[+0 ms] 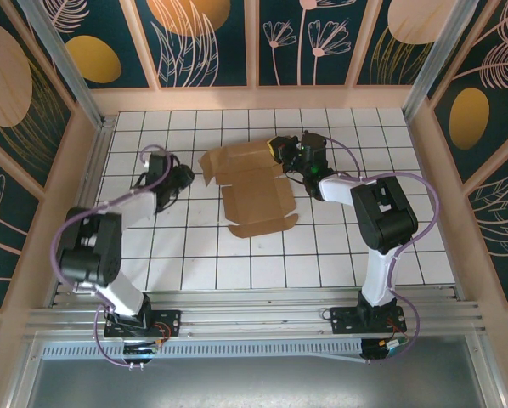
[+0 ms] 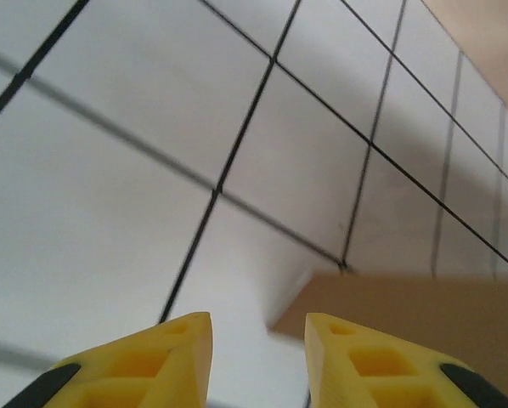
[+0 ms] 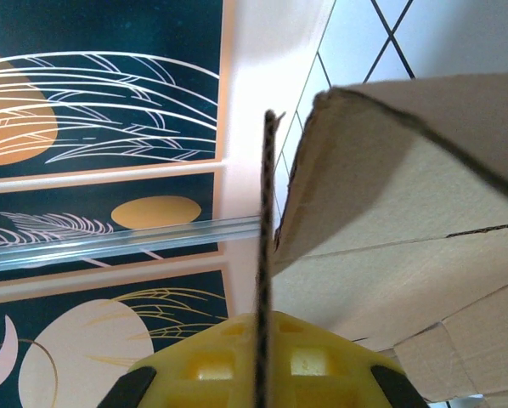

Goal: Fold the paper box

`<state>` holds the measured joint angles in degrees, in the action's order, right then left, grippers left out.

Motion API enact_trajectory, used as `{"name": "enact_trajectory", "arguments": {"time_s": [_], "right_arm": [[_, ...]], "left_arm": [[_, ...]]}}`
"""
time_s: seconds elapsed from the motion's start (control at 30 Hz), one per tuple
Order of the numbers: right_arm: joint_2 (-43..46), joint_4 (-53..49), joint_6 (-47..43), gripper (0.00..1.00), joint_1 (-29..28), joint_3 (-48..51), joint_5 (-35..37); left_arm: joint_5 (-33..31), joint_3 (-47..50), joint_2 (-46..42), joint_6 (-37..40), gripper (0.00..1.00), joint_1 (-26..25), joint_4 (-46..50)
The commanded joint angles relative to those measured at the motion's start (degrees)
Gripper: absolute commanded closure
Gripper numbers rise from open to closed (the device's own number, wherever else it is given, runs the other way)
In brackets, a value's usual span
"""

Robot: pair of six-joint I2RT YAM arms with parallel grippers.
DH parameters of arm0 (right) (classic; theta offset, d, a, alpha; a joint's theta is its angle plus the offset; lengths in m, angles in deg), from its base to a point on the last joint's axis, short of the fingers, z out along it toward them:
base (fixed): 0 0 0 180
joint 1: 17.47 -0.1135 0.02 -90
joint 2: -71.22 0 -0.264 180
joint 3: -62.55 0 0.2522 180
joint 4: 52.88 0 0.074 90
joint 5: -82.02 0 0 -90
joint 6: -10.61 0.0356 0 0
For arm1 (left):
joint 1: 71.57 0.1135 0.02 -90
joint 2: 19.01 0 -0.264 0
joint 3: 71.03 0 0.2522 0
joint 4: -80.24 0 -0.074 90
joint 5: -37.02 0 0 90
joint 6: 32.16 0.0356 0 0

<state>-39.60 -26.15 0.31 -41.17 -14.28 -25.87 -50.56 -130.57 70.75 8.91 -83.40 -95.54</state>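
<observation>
The paper box (image 1: 254,191) lies mostly flat and unfolded in the middle of the tiled table, tan cardboard with its flaps spread. My right gripper (image 1: 280,148) is at the box's far right corner, shut on a flap. In the right wrist view that flap's thin edge (image 3: 268,221) runs upright between the yellow fingers (image 3: 205,361) of the right gripper (image 3: 267,327), with more of the box's panels (image 3: 407,212) to the right. My left gripper (image 1: 186,177) hovers just left of the box. Its jaws (image 2: 258,340) are open over bare tile, and a box corner (image 2: 424,314) lies just ahead to the right.
The white gridded table (image 1: 194,255) is ringed by a tan rim and patterned dark walls (image 1: 207,42). A metal rail (image 1: 237,319) with both arm bases runs along the near edge. Bare tiles lie in front of the box and to both sides.
</observation>
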Motion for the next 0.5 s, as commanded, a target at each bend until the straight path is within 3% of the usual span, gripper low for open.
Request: {"name": "enact_trajectory", "arguments": {"time_s": [0.0, 0.1, 0.2, 0.33, 0.47], "right_arm": [[-0.3, -4.4, -1.8, 0.97, 0.3, 0.4, 0.8], [-0.9, -4.5, -1.8, 0.97, 0.3, 0.1, 0.2], [-0.8, -4.4, -1.7, 0.97, 0.4, 0.3, 0.2], [-0.7, -4.2, -1.5, 0.97, 0.3, 0.2, 0.4], [-0.2, -4.6, -1.6, 0.97, 0.3, 0.3, 0.2]], "left_arm": [[1.4, 5.7, -9.2, -6.6, 0.62, -3.9, -7.3], [-4.4, 2.9, -11.3, -4.5, 0.62, -11.9, -0.9], [-4.9, 0.6, -9.0, -4.6, 0.61, -16.6, -1.1], [-7.1, -5.0, -0.9, -0.8, 0.61, -17.0, -1.1], [-13.8, -14.2, 8.8, 3.9, 0.60, -16.3, 4.5]]}}
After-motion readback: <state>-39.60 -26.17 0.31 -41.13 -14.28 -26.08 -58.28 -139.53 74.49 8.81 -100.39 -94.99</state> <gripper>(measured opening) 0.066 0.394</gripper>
